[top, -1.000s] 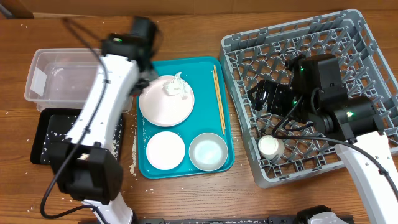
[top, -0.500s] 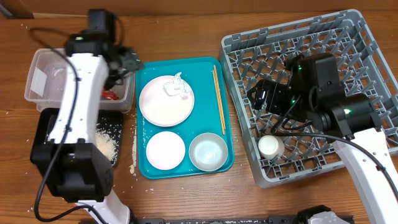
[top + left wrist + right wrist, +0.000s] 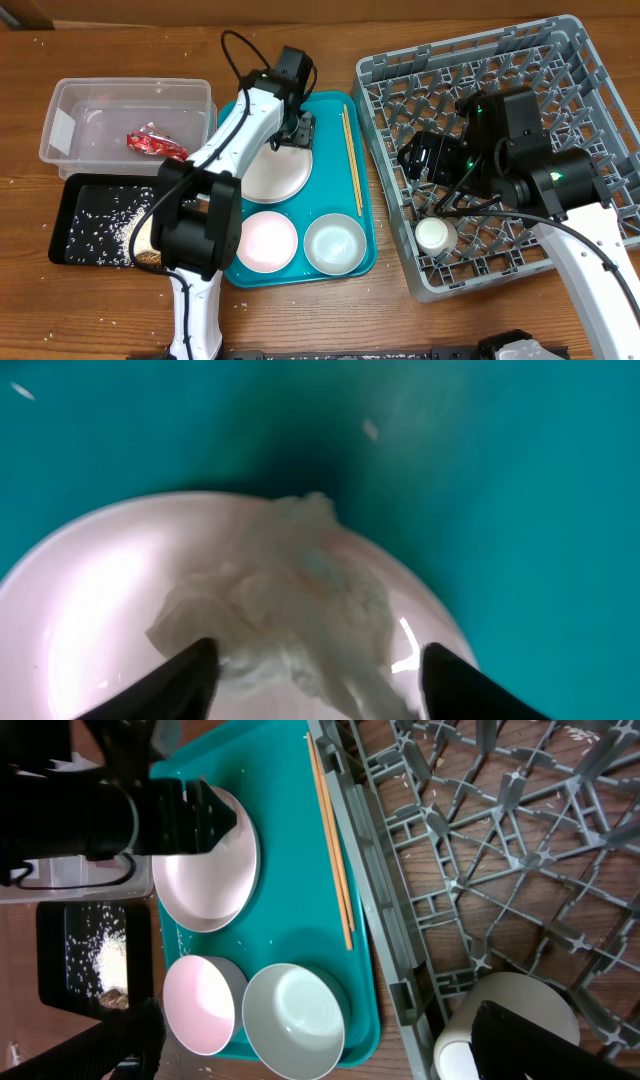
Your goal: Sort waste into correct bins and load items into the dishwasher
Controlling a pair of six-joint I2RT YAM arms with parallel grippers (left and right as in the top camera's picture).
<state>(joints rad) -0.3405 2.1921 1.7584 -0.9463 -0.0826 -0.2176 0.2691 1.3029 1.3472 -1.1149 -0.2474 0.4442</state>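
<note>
Teal tray (image 3: 330, 150), ctr of wooden table (image 3: 400, 322)

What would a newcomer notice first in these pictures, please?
Probably the large square grey plastic dish rack on the right, with a small white cup near its front edge. Next, the left gripper, open over the crumpled white tissue on the large round white plate in the teal tray, and the crinkled red foil wrapper lying in the clear plastic tub at left.

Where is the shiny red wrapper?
Overhead, the red wrapper lies inside the clear tub on the table's left side, right beside the black tray.
</note>
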